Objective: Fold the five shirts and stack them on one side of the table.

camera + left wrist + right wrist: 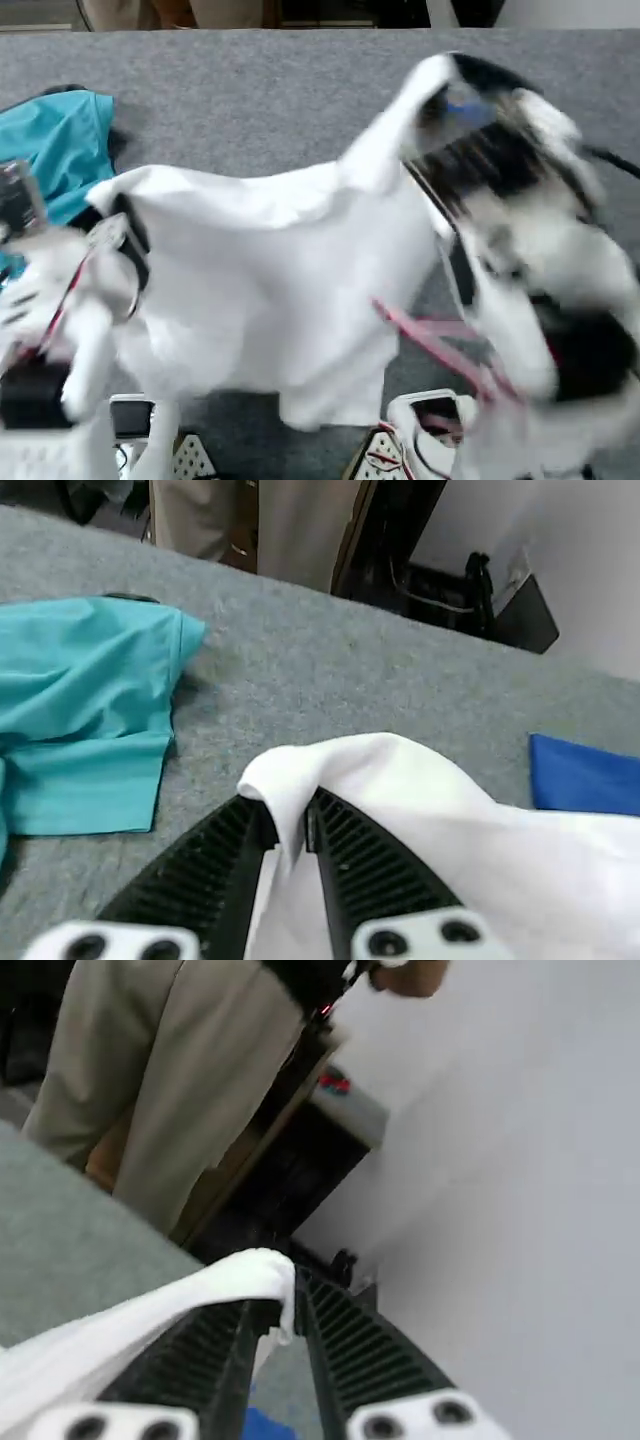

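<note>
Left tool (290,815): clamped on a bunched corner of the white shirt (280,280), cloth pinched between both jaws.
Right tool (285,1305): clamped likewise on another white edge, held up above the worktop (250,100).
White shirt: hung spread between the two tools, lower hem toward the near edge.
Teal shirt (60,140): lay crumpled on the worktop beyond the left tool.
Blue cloth (585,775): lay flat past the white shirt.

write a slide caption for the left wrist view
Left gripper pinches the white shirt by a fold over the grey table, teal shirt nearby
</note>
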Tool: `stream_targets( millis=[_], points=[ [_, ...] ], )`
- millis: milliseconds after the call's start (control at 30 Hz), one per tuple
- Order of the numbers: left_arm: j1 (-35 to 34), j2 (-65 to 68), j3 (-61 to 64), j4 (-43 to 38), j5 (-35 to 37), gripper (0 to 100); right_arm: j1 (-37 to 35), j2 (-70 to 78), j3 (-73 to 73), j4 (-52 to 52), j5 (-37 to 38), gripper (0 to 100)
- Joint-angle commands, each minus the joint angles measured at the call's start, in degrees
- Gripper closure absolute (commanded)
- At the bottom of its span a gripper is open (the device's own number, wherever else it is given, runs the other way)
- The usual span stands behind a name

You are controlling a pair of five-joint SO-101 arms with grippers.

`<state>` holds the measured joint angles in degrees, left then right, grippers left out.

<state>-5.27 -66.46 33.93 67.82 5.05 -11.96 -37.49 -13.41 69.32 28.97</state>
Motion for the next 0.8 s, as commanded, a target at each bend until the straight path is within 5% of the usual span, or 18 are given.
stream_targets(
  millis=[0, 233, 567, 767],
  points=[
    [-1.32, 1.19, 14.33, -15.03, -0.53, 98, -1.01, -1.01, 20.0, -12.48, 0.53, 99.8],
    [-7.82, 15.08, 20.22, -27.69, -0.53, 98, -0.92, -0.75, 45.23, -33.41, 0.18, 99.8],
    [0.97, 39.96, 13.54, -26.99, -0.53, 98, -0.92, -0.75, 63.87, -45.27, -8.26, 99.8],
    [4.31, 49.98, 7.47, -17.14, -0.53, 98, -0.75, -0.66, 71.96, -52.4, -9.76, 99.8]
  ],
)
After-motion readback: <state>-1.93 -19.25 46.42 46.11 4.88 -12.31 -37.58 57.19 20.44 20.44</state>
